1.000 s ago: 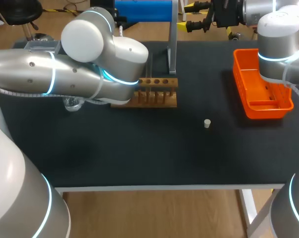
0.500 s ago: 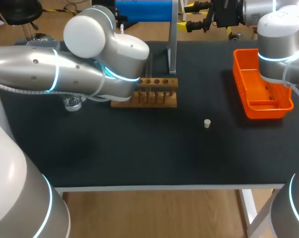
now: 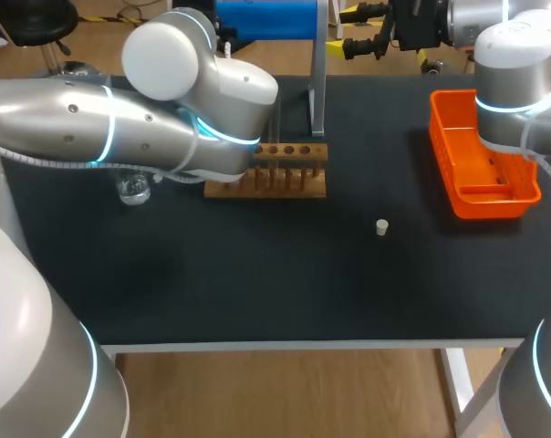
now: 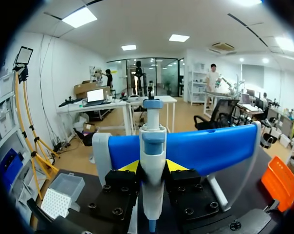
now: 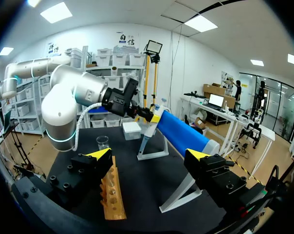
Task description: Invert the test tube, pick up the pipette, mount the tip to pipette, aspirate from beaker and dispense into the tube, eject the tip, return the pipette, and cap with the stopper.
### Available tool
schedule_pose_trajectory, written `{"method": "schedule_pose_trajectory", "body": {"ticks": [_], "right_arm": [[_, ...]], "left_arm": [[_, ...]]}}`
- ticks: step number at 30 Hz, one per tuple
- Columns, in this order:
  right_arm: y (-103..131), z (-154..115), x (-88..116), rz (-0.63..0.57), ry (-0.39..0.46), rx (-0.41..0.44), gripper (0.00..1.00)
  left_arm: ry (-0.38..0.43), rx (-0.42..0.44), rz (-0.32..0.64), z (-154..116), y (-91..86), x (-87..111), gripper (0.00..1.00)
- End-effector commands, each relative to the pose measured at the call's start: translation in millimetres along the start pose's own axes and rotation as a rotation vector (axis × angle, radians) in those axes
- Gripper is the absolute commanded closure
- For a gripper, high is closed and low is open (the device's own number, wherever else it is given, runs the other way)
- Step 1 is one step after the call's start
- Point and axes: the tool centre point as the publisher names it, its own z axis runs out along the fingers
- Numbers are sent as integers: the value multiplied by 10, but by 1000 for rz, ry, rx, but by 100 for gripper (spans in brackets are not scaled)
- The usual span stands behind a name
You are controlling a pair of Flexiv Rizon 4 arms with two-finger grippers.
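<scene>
- The white and blue pipette (image 4: 152, 161) is upright in the left hand (image 4: 152, 168). The yellow-tipped fingers are closed on its body from both sides, just in front of the blue cylindrical stand (image 4: 210, 148) at the far edge of the black counter (image 3: 257, 283).
- It is not possible to tell whether the pipette is fully clear of the stand. If it is not, a sideways pull could snag it and twist it in the grip.
- The fingers grip a smooth, tapering body, so a jolt could let it slide down or tilt.
- A tilted pipette would likely meet the clear box of white pipette tips (image 4: 59, 195) off-axis. It might seat a tip crookedly, or push the box instead of mounting one.
- The bulky left arm (image 3: 93, 128) hangs over the wooden test-tube rack (image 3: 285, 173) and the clear glass beaker (image 3: 133, 190). A low swing toward the tip box could knock either one (the beaker would spill).
- The small white stopper (image 3: 381, 227) stands loose on open counter, well apart from the rack. A brush from either arm could send it rolling away.
- The right hand (image 5: 149, 155) is spread wide and empty beyond the counter's far edge, near the orange plastic tray (image 3: 467, 196). It faces the stand, so a careless move could cross the left arm's path.
</scene>
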Motion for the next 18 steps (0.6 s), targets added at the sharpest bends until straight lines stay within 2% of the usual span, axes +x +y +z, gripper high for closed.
{"method": "schedule_pose_trajectory", "body": {"ticks": [1,10,11,12,14,15,18], "right_arm": [[7,-12,-8,1,4,5,0],[7,-12,-8,1,4,5,0],[7,-12,-8,1,4,5,0],[7,-12,-8,1,4,5,0],[7,-12,-8,1,4,5,0],[7,-12,-8,1,4,5,0],[7,-12,-8,1,4,5,0]], "left_arm": [[-6,-7,-1,24,16,7,100],[-4,-28,-15,26,88,11,100],[-3,-29,-15,25,95,15,91],[-2,-31,-16,22,100,18,72],[-1,-34,-19,17,108,22,5],[-2,-37,-22,14,111,23,0],[-3,-38,-24,-4,115,26,0]]}}
